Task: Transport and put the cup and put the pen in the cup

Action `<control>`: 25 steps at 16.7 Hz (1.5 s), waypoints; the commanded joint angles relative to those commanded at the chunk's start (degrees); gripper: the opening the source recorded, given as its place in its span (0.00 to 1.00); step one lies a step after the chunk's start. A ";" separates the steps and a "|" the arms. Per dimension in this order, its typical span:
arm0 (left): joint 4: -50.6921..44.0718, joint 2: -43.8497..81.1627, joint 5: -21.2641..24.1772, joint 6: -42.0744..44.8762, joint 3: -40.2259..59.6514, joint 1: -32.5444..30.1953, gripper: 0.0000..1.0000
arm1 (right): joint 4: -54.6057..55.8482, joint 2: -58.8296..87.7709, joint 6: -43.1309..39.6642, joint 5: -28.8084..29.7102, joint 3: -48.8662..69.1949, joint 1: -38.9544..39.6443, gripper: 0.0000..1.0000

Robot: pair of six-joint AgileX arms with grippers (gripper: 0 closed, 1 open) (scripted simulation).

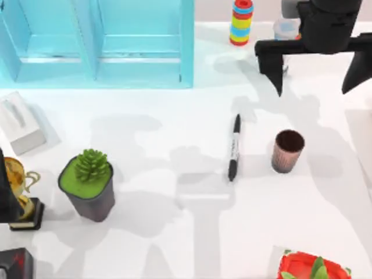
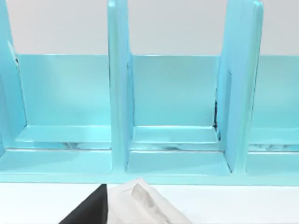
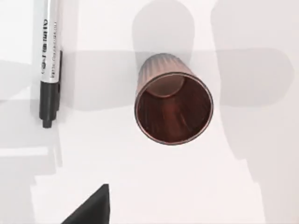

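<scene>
The cup (image 1: 288, 150) is a reddish-brown ribbed tumbler standing upright on the white table, right of centre. In the right wrist view the cup (image 3: 173, 109) is seen from above, its dark inside empty. The pen (image 1: 234, 146), black with a white label band, lies flat just left of the cup, apart from it; its barrel (image 3: 49, 60) also shows in the right wrist view. My right gripper (image 1: 317, 78) hangs open above the table behind the cup, holding nothing. My left arm (image 1: 4, 186) is parked at the table's left edge, one black finger (image 2: 88, 210) showing in the left wrist view.
A turquoise shelf (image 1: 99, 40) fills the back left. A white tissue box (image 1: 20, 123), a gold trophy (image 1: 23, 192) and a grey pot with a succulent (image 1: 88, 185) stand on the left. A striped ring stack (image 1: 242, 22) is at the back, a red object (image 1: 311, 267) at the front right.
</scene>
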 joint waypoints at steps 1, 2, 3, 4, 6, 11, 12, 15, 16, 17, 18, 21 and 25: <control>0.00 0.00 0.00 0.00 0.00 0.00 1.00 | -3.10 0.29 -0.05 0.03 3.51 -0.05 1.00; 0.00 0.00 0.00 0.00 0.00 0.00 1.00 | -5.80 0.49 -0.11 0.06 6.45 -0.10 1.00; 0.00 0.00 0.00 0.00 0.00 0.00 1.00 | -7.99 0.61 -0.17 0.10 8.76 -0.15 1.00; 0.00 0.00 0.00 0.00 0.00 0.00 1.00 | -9.64 0.69 -0.22 0.12 10.48 -0.20 1.00; 0.00 0.00 0.00 0.00 0.00 0.00 1.00 | -11.22 0.72 -0.27 0.13 12.12 -0.27 1.00; 0.00 0.00 0.00 0.00 0.00 0.00 1.00 | -11.13 0.63 -0.14 0.15 12.17 0.03 1.00; 0.00 0.00 0.00 0.00 0.00 0.00 1.00 | -11.19 1.37 0.47 0.28 12.89 0.39 1.00; 0.00 0.00 0.00 0.00 0.00 0.00 1.00 | -11.65 7.27 4.61 1.18 18.52 2.91 1.00; 0.00 0.00 0.00 0.00 0.00 0.00 1.00 | -11.87 10.45 6.53 1.56 21.24 4.06 1.00; 0.00 0.00 0.00 0.00 0.00 0.00 1.00 | -12.07 14.23 8.62 1.95 24.12 5.26 1.00; 0.00 0.00 0.00 0.00 0.00 0.00 1.00 | -12.24 18.44 10.81 2.35 27.04 6.50 1.00; 0.00 0.00 0.00 0.00 0.00 0.00 1.00 | -12.36 29.13 17.25 3.57 35.09 10.02 1.00; 0.00 0.00 0.00 0.00 0.00 0.00 1.00 | -12.23 34.96 22.02 4.65 40.65 12.51 1.00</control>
